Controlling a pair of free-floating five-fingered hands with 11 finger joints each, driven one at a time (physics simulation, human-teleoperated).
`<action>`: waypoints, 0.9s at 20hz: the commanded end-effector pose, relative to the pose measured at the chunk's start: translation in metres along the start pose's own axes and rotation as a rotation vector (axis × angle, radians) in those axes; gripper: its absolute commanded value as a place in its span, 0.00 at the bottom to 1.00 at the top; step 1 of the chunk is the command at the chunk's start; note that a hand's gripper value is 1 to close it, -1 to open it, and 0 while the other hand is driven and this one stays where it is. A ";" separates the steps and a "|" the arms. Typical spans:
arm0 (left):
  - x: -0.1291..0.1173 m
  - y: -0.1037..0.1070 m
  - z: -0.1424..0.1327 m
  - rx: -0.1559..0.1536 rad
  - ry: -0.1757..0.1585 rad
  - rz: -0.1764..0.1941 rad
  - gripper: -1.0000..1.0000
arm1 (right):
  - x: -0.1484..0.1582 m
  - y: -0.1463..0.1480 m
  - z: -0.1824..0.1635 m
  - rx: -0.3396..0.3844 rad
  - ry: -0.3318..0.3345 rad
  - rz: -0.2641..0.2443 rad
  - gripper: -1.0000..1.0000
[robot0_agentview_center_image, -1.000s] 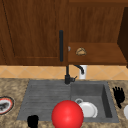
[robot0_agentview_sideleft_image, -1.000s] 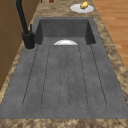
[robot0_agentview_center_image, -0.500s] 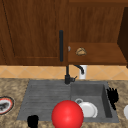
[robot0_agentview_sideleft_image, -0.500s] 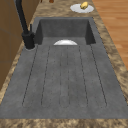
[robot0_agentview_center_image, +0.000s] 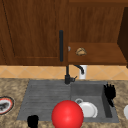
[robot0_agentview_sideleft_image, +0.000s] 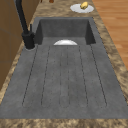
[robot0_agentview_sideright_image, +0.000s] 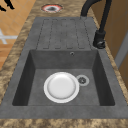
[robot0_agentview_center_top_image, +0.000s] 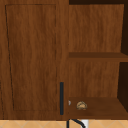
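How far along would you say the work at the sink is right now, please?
Done: a white plate already lies in the basin. In hand: nothing; the right hand hovers over the basin's right rim with straight fingers, and the left hand hangs at the front edge. Left: the plate has not been grasped.

Wooden wall cabinet, open shelf; speckled, perhaps granite, countertop; tan backsplash.

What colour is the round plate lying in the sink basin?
White: the round plate lies on the dark grey sink basin's floor, clearest in the right side view.
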 end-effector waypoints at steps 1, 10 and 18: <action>0.000 0.000 0.000 0.000 0.000 0.000 0.50 | 0.003 -0.023 -0.001 -0.053 0.035 0.056 0.00; 0.000 0.000 0.000 0.000 0.000 0.000 0.50 | 0.009 -0.076 0.021 -0.130 0.031 0.051 0.00; 0.000 0.000 0.000 0.000 0.000 0.000 0.50 | 0.013 -0.122 0.082 -0.136 0.041 -0.039 0.00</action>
